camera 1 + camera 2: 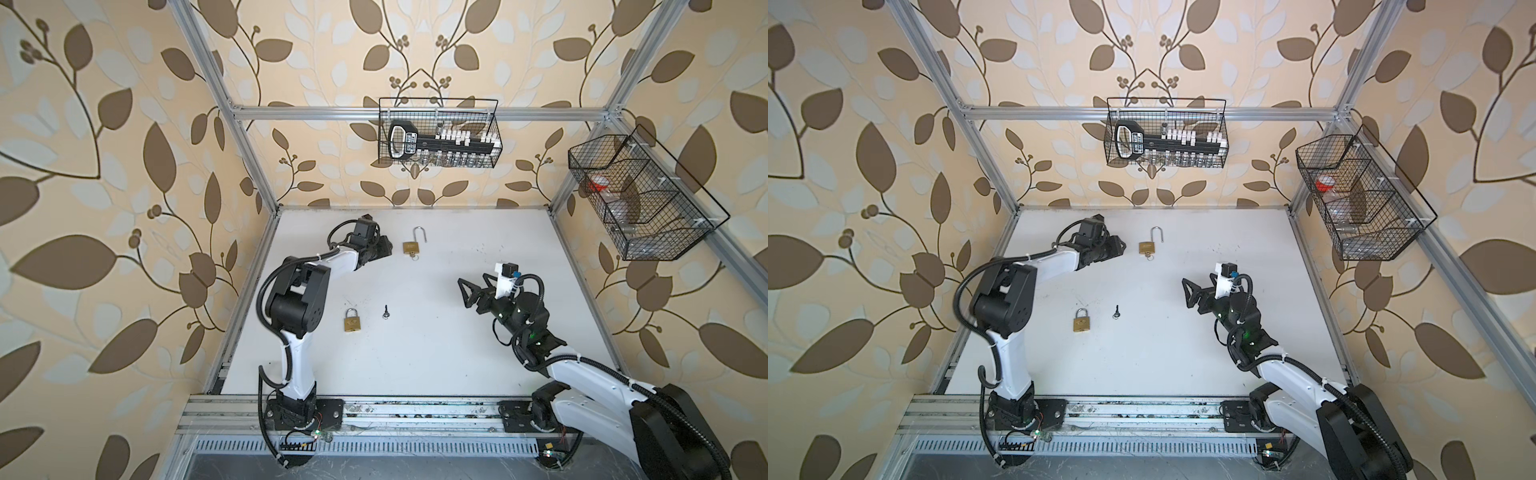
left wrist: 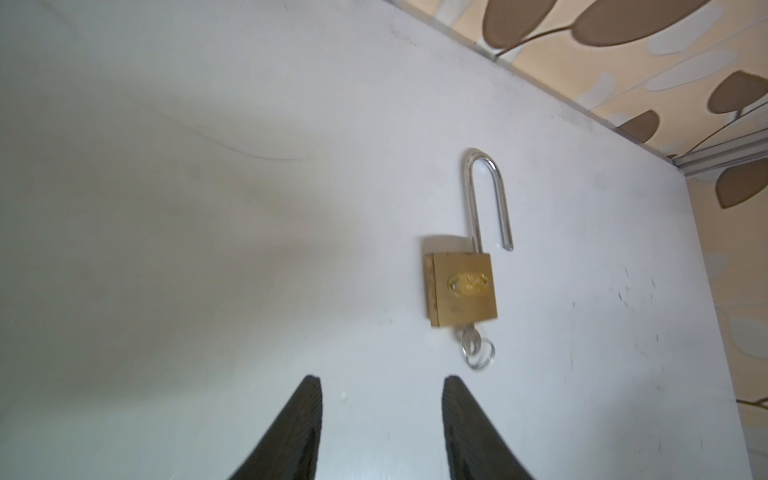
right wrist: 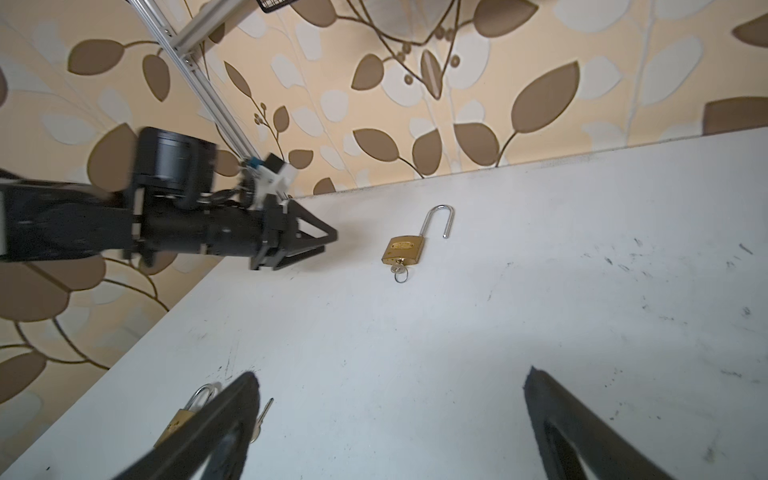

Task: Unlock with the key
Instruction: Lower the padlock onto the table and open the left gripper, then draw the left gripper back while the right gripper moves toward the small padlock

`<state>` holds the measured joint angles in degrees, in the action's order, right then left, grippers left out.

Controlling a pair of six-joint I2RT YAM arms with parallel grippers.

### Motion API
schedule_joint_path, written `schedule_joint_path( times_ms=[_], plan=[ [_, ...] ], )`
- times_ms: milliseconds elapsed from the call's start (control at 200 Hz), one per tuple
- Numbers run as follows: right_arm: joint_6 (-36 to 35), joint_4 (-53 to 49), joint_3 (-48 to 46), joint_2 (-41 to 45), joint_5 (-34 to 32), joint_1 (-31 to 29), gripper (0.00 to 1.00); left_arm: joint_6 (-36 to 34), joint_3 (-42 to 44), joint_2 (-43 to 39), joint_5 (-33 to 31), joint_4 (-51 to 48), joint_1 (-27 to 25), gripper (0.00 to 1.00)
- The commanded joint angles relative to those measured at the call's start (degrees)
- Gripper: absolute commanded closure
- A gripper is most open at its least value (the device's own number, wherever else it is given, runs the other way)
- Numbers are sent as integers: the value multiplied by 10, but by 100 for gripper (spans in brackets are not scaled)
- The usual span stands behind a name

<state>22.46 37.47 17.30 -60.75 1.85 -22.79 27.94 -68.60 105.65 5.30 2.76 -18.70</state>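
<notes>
**Empty left gripper (image 2: 382, 386), jaws apart, beside an open padlock (image 2: 461, 286)**

Across the white table (image 1: 436, 353): two arms, two locks, two keys. Toward the far edge, left of middle, the left gripper with nothing between its parted jaws, aimed at the open padlock and just short of it. Well apart, nearer the right edge, the right gripper (image 1: 463, 293), spread wide, likewise empty, raised off the surface. On the open padlock, shackle (image 2: 494, 195) swung out of the body and inserted key (image 2: 471, 343) seated in the cylinder. Nearer the left edge, about midway between far and near edges, a closed padlock (image 1: 351, 322) lying flat. Just beside it, not touching, a loose key (image 1: 385, 312).

Judged done for one lock; likely next, the closed one. Hard to pinch so thin a key flat off a smooth board, and easy to skid it away with a closing jaw. Without a firm hold on the closed padlock, likely to shove it along instead of seating the blade. Easy, too, to clip the open padlock on a careless swing back.
</notes>
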Motion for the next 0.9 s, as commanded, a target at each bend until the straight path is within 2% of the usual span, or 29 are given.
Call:
schedule_joint_path(
  times_ms=[0, 135, 240, 315, 405, 470, 585, 710, 835, 895],
  plan=[
    [-3, -31, 34, -37, 11, -4, 3, -33, 98, -146, -116, 34, -33, 48],
    [-37, -72, 76, -79, -10, -56, 5, -28, 228, -272, -135, 31, -53, 47],
    [-57, -106, 118, -122, -21, -109, 6, -23, 318, -336, -117, 75, -77, 46],
    [-61, -145, 149, -150, -21, -133, 6, -23, 358, -381, -115, 93, -89, 46],
    [-67, -193, 179, -177, -20, -152, 7, -53, 388, -436, -147, 88, -127, 46],
    [-64, -214, 190, -194, -6, -155, 8, -48, 397, -469, -170, 83, -133, 43],
    [-49, -240, 212, -220, 56, -155, 9, -47, 373, -520, -210, 9, -134, 42],
    [-48, -285, 254, -260, 109, -175, 13, -36, 400, -556, -239, 28, -134, 40],
    [-74, -336, 309, -326, 85, -227, 17, -41, 380, -561, -253, -11, -134, 39],
    [-75, -355, 333, -352, 47, -249, 19, -40, 383, -564, -264, -13, -134, 38]
  ],
)
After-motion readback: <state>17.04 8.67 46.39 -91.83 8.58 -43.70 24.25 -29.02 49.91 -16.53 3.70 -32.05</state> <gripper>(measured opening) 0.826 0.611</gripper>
